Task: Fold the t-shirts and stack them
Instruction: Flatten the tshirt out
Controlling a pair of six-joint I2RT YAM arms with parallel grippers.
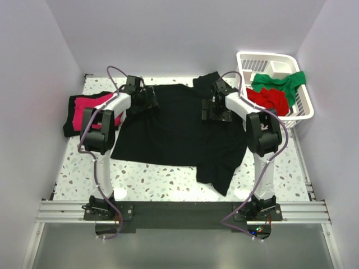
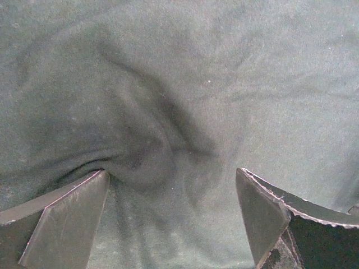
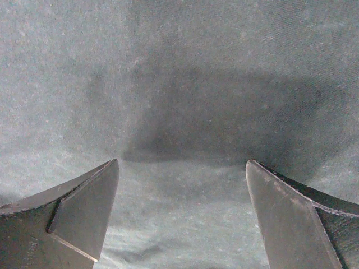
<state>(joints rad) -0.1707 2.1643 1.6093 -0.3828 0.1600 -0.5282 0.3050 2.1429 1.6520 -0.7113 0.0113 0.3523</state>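
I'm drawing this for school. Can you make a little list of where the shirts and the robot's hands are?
black shirt: spread out, middle
pink shirt: folded, far left
green shirt: in basket, far right
red shirt: in basket, beside green shirt
left gripper: open, down at black shirt
right gripper: open, down at black shirt

A white slatted plastic basket (image 1: 245, 68) sits at the far right corner of the speckled terrazzo-pattern tabletop (image 1: 157, 179), turned slightly askew to the table's edges and close to the right wall. Plain pale walls (image 1: 168, 33) close the table in on the left, back and right. Along the near edge runs a silver aluminium rail (image 1: 61, 211), with a black plate (image 1: 179, 216) across its middle and a dull grey surface (image 1: 179, 249) below it
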